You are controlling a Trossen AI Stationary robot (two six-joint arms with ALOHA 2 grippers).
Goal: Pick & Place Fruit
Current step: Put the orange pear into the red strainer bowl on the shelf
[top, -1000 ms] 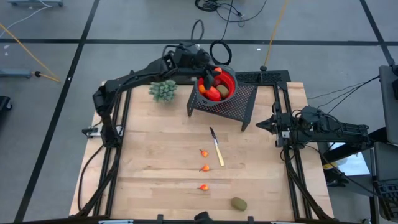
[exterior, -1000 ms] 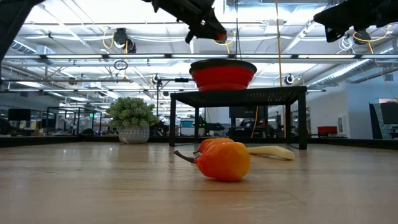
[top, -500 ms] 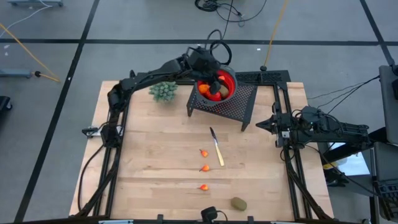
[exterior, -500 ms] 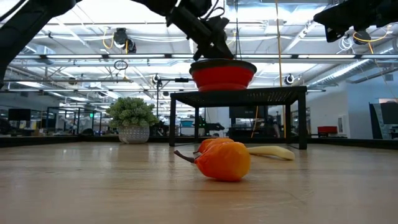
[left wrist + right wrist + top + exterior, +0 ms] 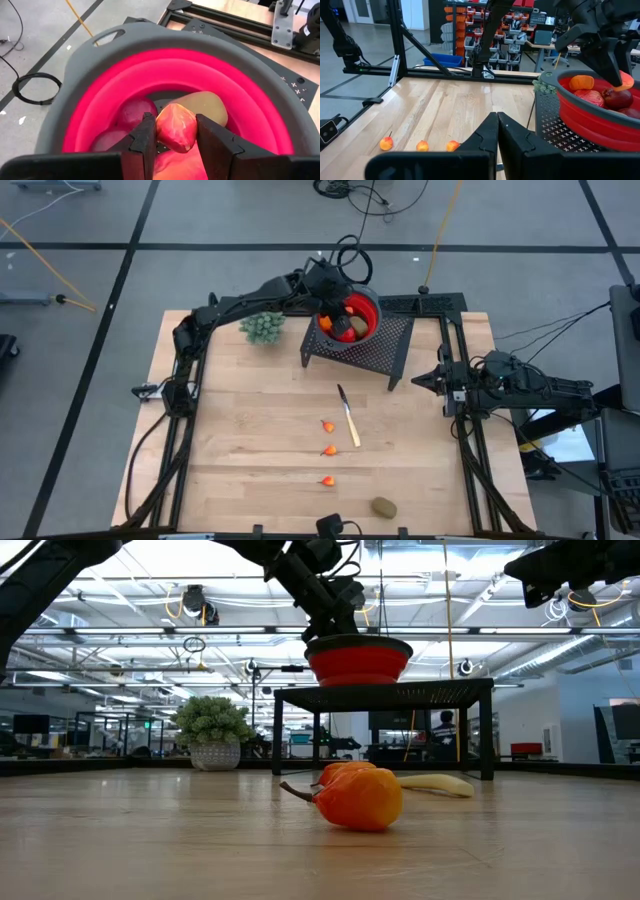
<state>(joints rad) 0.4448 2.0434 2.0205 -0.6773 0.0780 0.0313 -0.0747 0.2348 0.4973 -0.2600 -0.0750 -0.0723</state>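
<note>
1. Our left hand (image 5: 175, 137) hangs over the red collapsible bowl with a grey rim (image 5: 371, 310), which sits on the black mesh stand (image 5: 385, 345) at the far side of the wooden counter (image 5: 260, 430).
2. Its fingers (image 5: 145, 140) pinch a red-orange-yellow oblong toy fruit (image 5: 176, 127), held just above the fruit already in the bowl.
3. Under the held piece lie a brownish-green oval fruit (image 5: 207, 106) and a dark red ball fruit (image 5: 135, 111).
4. Three tiny orange bits (image 5: 328, 426) lie in a row mid-counter beside the slim yellow-handled knife (image 5: 349, 420); a second brownish-green oval (image 5: 383, 507) rests near the counter's front edge.
5. Our right hand (image 5: 497, 131) waits at the counter's right edge, well apart from the bowl, fingers pressed together.
</note>
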